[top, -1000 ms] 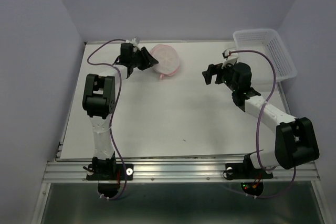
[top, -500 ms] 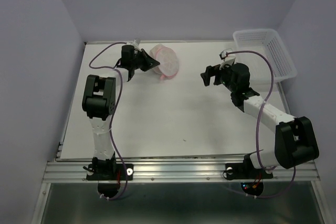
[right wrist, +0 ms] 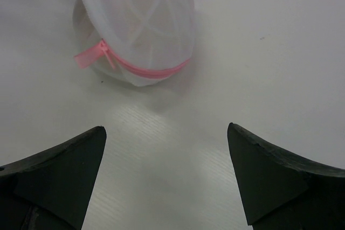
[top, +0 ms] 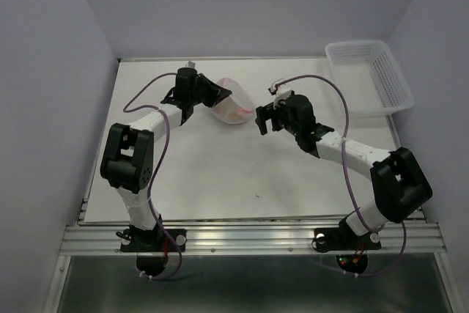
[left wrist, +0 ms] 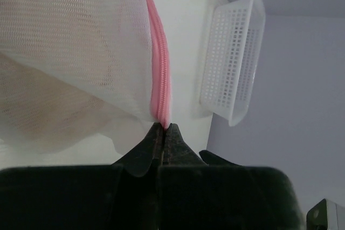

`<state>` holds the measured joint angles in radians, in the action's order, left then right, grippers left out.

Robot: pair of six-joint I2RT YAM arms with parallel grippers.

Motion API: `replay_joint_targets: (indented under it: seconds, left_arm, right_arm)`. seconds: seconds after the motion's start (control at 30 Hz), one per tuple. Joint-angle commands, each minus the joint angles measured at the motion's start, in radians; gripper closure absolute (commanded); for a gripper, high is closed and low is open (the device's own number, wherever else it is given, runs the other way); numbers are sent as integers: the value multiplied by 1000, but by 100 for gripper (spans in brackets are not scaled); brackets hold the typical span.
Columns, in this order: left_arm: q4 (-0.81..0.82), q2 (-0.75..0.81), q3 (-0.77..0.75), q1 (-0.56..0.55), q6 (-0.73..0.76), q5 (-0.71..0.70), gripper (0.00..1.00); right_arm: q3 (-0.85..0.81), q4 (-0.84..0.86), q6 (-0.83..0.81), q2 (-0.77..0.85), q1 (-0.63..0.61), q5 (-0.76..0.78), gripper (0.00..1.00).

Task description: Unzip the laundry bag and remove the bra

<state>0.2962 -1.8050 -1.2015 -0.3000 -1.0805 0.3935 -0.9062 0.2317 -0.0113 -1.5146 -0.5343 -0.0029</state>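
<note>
The matte white table point(top: 242, 174), faintly ribbed up close, fills the middle of the top view, with a rectangular white plastic lattice basket point(top: 372, 75) at its upper right. Above centre lies the tilted laundry bag point(top: 233, 105), a dome of translucent white mesh rimmed by a pink zipper point(left wrist: 159, 79). The left gripper point(top: 211, 93) is pinched tight on that rim at the bag's left, and the right gripper point(top: 261, 119) sits just right of the bag, dark wedge-shaped fingers spread wide around nothing. The soft tan bra point(left wrist: 51, 103) shows through the mesh, and a small pink tab point(right wrist: 89, 57) juts from the rim.
</note>
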Motion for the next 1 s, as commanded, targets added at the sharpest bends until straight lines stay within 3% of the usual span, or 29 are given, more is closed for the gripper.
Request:
replay_joint_targets:
  seconds: [0.0, 0.2, 0.37, 0.97]
  left_arm:
    - [-80, 82, 46, -24, -105, -120, 100]
    - [-115, 115, 71, -56, -139, -176, 100]
    - [-121, 118, 63, -83, -144, -188, 100]
    - [-163, 142, 59, -105, -182, -200, 100]
  right_arm:
    - [4, 57, 69, 4, -91, 181, 0]
    - [35, 58, 123, 43, -136, 215, 3]
    - [43, 60, 67, 25, -154, 231, 26]
    - [-52, 107, -39, -125, -182, 193, 39]
